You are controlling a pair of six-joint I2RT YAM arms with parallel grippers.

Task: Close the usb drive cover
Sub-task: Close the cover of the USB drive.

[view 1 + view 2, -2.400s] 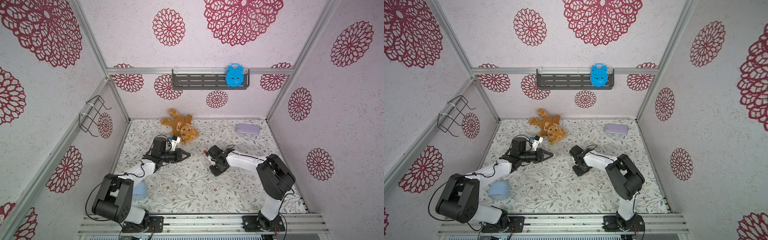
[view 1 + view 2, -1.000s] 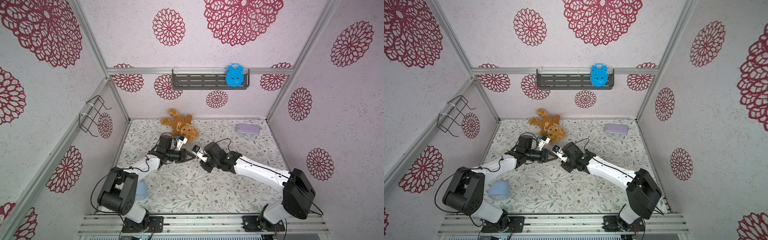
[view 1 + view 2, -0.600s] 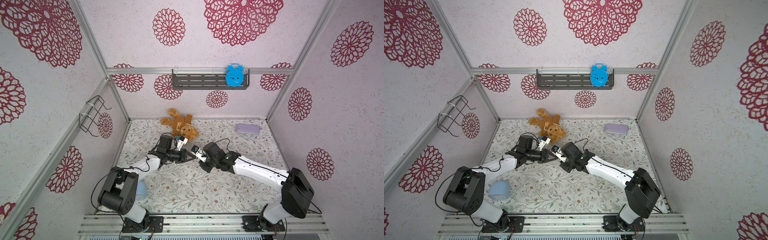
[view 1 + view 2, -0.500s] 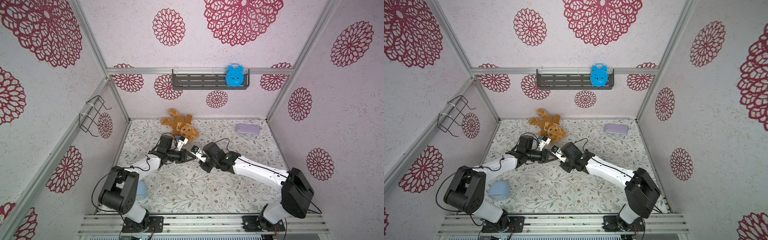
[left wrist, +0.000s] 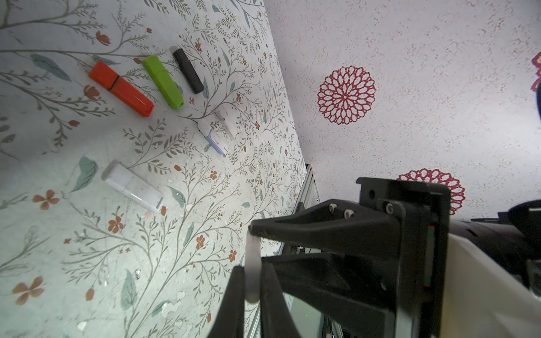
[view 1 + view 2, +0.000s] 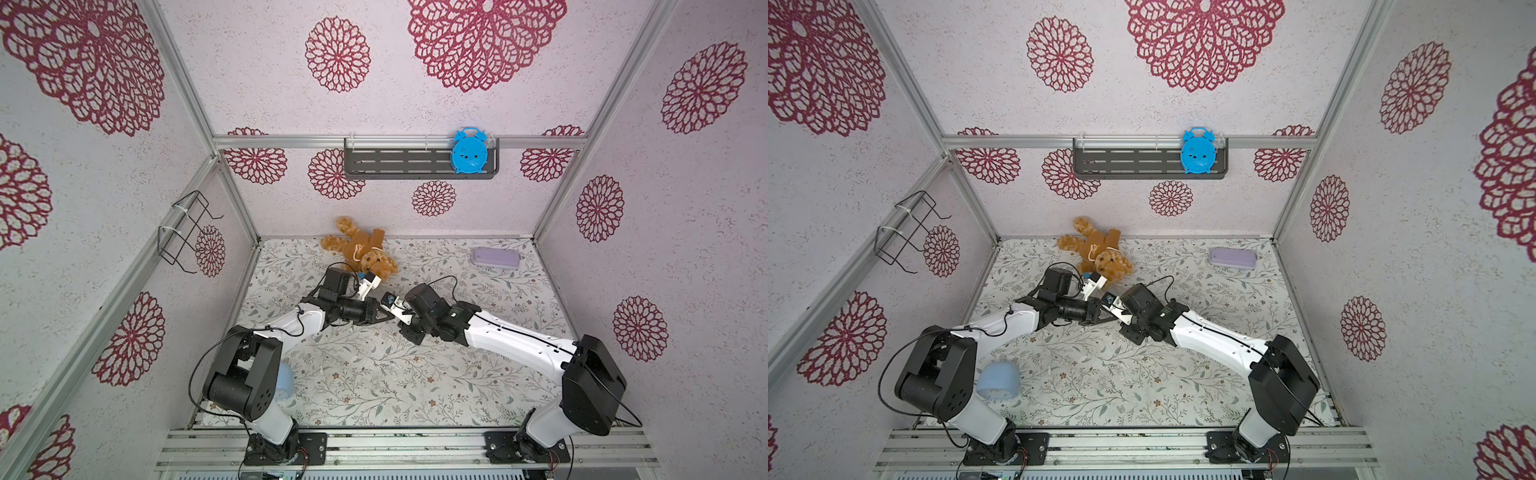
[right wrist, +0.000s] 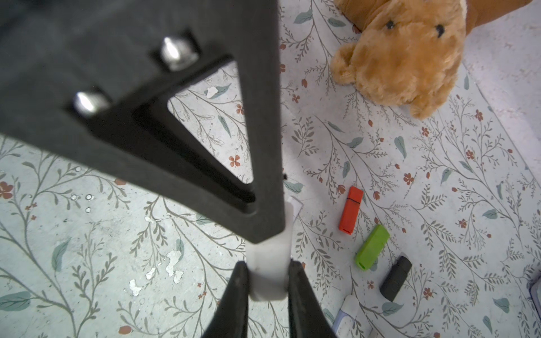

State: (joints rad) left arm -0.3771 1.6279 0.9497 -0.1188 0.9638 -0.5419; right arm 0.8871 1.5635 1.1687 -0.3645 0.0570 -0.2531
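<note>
in both top views the left gripper and the right gripper meet tip to tip over the middle of the floral table. what sits between them is too small to make out from up here. a teddy bear lies just beyond them by the far wall. a lilac case sits far right, and a pale blue cup lies near left.

in the left wrist view the left gripper's fingers are drawn in narrow, pinching a white usb drive seen edge on and held off the table. the right gripper's tip meets the drive's other end. down on the table an orange drive, a green drive and a black drive lie side by side. a white and lilac drive and a plain white drive lie apart from them.

in the right wrist view the right gripper's fingers stand narrow, clamped on the wider white block of that held drive. the left gripper's tip touches its other end. whether the drive is fully closed i cannot tell.
</note>
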